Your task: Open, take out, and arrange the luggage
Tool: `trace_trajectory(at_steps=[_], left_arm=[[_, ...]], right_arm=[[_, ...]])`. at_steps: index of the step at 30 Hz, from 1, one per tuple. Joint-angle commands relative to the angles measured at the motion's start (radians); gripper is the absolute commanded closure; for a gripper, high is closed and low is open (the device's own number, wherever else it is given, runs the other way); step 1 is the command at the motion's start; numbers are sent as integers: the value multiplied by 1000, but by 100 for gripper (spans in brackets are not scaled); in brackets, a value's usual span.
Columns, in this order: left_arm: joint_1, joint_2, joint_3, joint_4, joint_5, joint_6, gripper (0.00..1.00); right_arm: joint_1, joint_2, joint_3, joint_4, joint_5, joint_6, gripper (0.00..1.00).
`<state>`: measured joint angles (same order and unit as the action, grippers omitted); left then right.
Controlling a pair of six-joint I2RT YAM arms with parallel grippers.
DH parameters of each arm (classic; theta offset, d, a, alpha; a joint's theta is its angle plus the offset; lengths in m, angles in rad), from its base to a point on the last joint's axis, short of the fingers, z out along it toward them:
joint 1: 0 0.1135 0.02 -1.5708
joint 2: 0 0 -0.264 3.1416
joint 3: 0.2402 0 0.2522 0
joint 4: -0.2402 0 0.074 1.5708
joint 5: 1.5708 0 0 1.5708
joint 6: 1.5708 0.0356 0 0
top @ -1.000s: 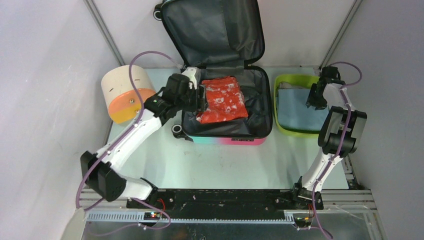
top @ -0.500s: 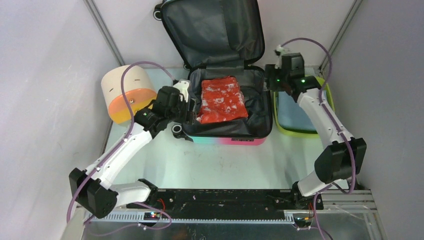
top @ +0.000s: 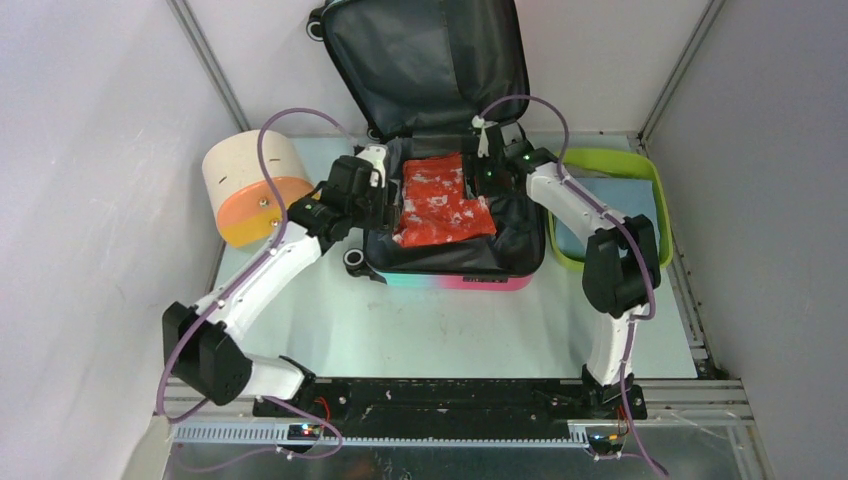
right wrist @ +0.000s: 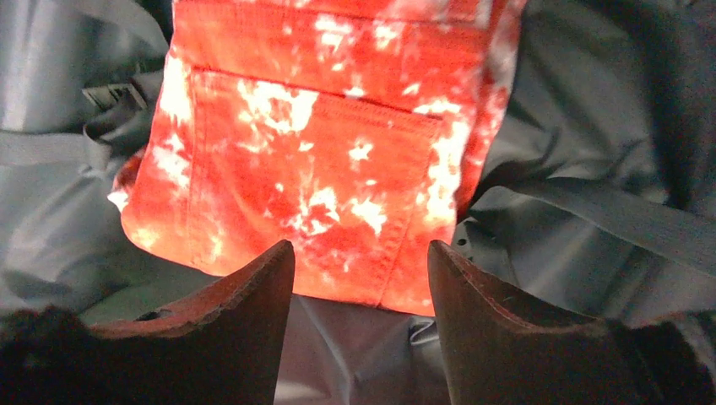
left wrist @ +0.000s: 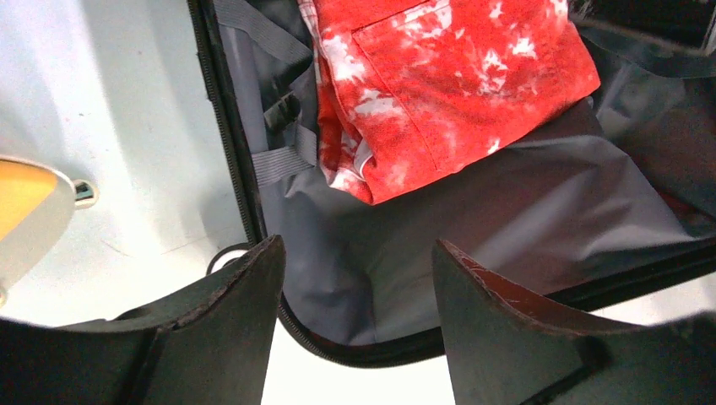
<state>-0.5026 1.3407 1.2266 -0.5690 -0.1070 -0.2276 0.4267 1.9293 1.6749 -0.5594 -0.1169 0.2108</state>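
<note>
The luggage (top: 455, 281) lies open on the table, its lid (top: 425, 60) leaning up against the back wall and its dark grey lining (left wrist: 507, 211) showing. A folded red-and-white tie-dye garment (top: 440, 200) lies inside. My left gripper (top: 385, 205) hovers open over the case's left rim, with nothing between its fingers (left wrist: 356, 245); the garment (left wrist: 447, 76) lies beyond them. My right gripper (top: 487, 172) hangs open over the case's back right. Its tips (right wrist: 360, 245) stand just short of the garment's edge (right wrist: 312, 152) and hold nothing.
A cream-and-orange cylinder (top: 255, 185) lies on its side left of the case. A lime-green tub (top: 605, 156) holding a blue folded cloth (top: 628, 197) stands to the right, partly under my right arm. Walls close in on both sides and at the back.
My right arm has swung left from the green tub to over the open case, and its jaws have widened. My left gripper has stayed at the case's left rim, shifting only slightly.
</note>
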Motion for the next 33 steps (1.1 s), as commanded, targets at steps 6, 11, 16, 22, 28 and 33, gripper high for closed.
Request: trace_trajectory(at_steps=[6,11,16,22,28,33], left_arm=[[6,85,-1,83,32,-41,31],[6,114,11,83,43,-44,31],[6,123,12,91,19,-40,31],[6,145,33,77,26,-33,31],[6,132,-3,115,27,-49,30],[6,141,3,114,54,-45,30]], right_arm=[[-26,99,51,70,-36,-25,39],[-32,153,72,75,-30,-46,40],[-51,197,77,85,-51,-32,39],[-80,243,82,91,-102,-31,41],[-83,260,83,87,-92,-43,38],[-83,272,81,71,-66,-46,36]])
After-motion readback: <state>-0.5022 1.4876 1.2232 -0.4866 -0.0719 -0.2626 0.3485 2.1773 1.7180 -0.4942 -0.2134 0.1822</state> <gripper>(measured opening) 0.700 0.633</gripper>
